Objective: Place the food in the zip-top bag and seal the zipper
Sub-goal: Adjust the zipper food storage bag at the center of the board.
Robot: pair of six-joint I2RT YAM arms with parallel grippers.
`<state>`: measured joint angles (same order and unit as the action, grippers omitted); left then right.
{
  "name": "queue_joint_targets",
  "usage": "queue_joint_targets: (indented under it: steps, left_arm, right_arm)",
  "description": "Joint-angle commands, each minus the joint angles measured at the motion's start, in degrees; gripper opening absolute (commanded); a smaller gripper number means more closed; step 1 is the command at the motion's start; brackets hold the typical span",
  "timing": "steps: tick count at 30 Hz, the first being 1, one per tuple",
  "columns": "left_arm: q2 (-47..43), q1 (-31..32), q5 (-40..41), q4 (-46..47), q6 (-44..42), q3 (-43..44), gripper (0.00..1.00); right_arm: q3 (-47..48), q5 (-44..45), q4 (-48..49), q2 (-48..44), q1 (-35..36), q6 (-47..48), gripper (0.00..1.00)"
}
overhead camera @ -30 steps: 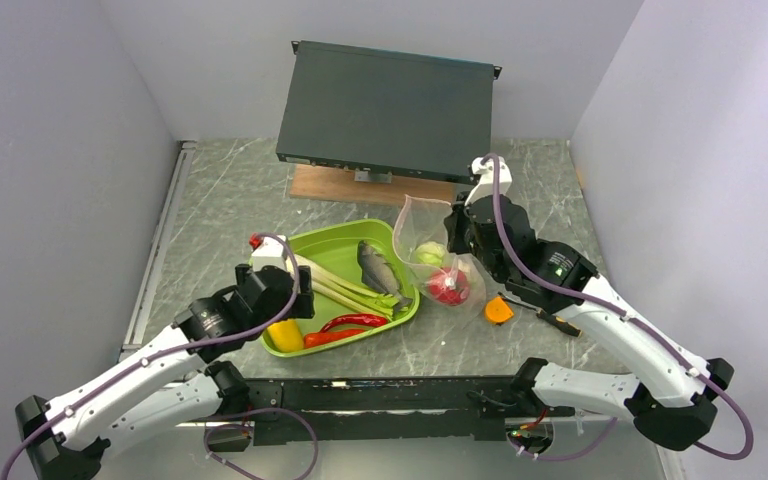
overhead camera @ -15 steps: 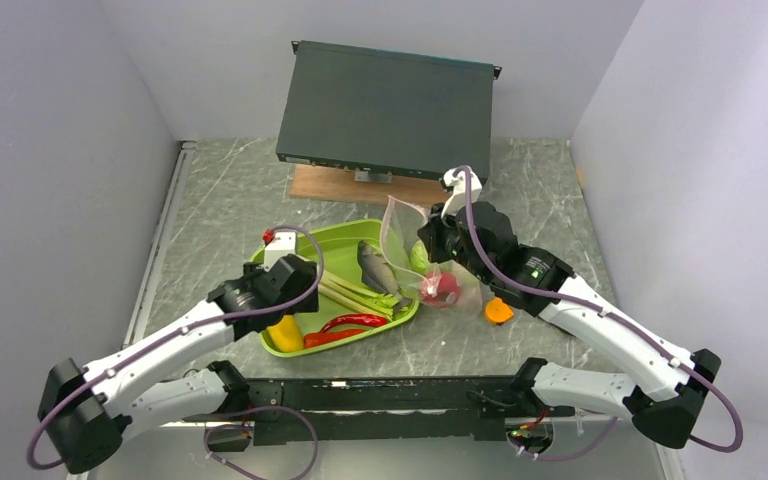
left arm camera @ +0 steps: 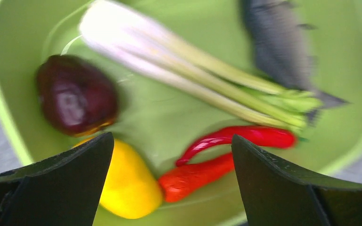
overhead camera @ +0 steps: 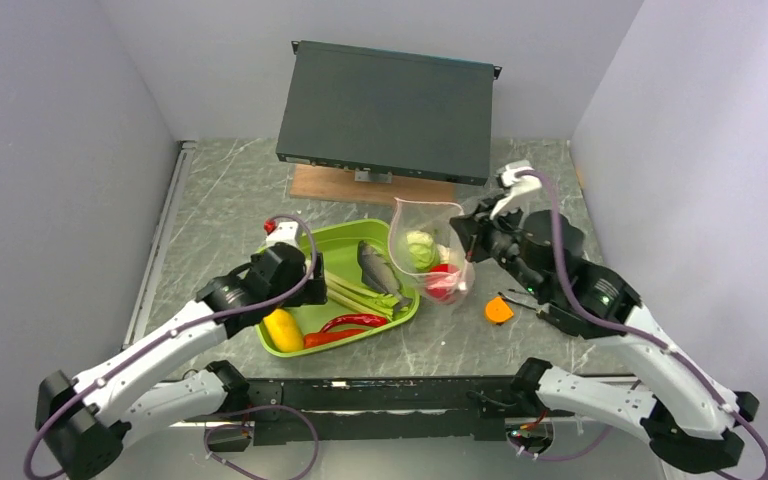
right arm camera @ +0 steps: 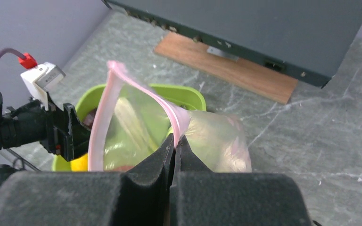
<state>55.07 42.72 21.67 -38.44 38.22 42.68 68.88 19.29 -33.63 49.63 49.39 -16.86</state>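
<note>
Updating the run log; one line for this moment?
left gripper open over lime-green tray; right gripper shut on pink zipper of clear plastic bag; bagged: pale cabbage, red tomato; tray: grey fish, green stalks, red chillies

The table (overhead camera: 230,200) is overlooked from above and behind. The green tray (left arm camera: 160,117), filmed close below the left gripper (left arm camera: 172,139), is shared by all views.

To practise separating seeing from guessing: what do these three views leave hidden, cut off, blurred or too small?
1. Top view: the left gripper covers the purple bulb; only its wrist view shows it whole.
2. Left wrist view: the fish is blurred, its head cut by the top edge.
3. Right wrist view: the right gripper, shut on the zip-top bag, hides its bottom.
4. Top view: the orange item beside the bag is too small to identify.
</note>
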Motion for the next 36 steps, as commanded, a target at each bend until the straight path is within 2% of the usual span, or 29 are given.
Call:
queue_joint_targets:
  steps: [1,4,7,9,11,15,18,20,22,27,30,33,36]
  left_arm:
    - [-7.1,0.0,-16.7,10.5,-1.0,1.5,1.0]
    - [-8.1,-0.1,-26.8,16.5,1.1,2.5,1.0]
    - [-7.2,0.2,-39.7,27.5,5.5,0.8,1.0]
    - [-5.6,1.3,-44.9,39.8,10.2,-1.7,1.0]
    - [-2.3,3.7,-46.6,46.1,12.9,-1.9,1.0]
    - [4.6,9.9,-41.5,43.1,9.2,6.7,1.0]
    - [8.9,11.1,-38.4,43.9,9.9,10.0,0.98]
    - [12.6,11.1,-37.5,42.3,9.4,14.1,0.9]
    - [16.9,11.1,-37.9,39.6,7.9,19.3,0.76]
    - [24.8,11.1,-41.1,45.0,8.6,25.5,0.46]
    - [27.3,10.9,-39.8,40.3,6.5,29.8,0.29]
    - [26.0,10.7,-35.1,33.6,3.8,29.9,0.28]
    - [22.5,9.0,-31.0,28.8,3.4,25.6,0.39]
  right_arm:
    - [0.4,-1.4,7.4,-4.9,0.2,0.8,0.0]
    - [-4.3,-3.0,9.7,-3.4,0.2,-0.1,0.0]
    - [-6.3,-4.4,9.0,-0.3,0.1,-1.4,0.0]
    - [-7.4,-5.7,9.2,0.5,0.2,-1.8,0.0]
    - [-8.1,-6.4,9.4,0.1,0.1,-1.8,0.0]
    - [-7.4,-4.6,7.9,-2.2,0.2,-1.5,0.0]
    - [-7.6,-4.0,7.8,-4.7,0.2,-1.6,0.0]
    - [-7.4,-3.0,7.4,-5.9,0.2,-1.5,0.0]
    - [-6.7,-1.6,6.3,-6.6,0.2,-0.9,0.0]
    - [-3.5,1.7,2.5,-9.2,0.3,0.5,0.0]
    - [-3.4,2.6,2.7,-11.0,0.2,0.8,0.0]
    - [-7.3,1.0,6.0,-11.7,0.2,0.0,0.0]
    - [-12.9,-3.8,10.6,-9.7,0.3,-1.9,0.0]
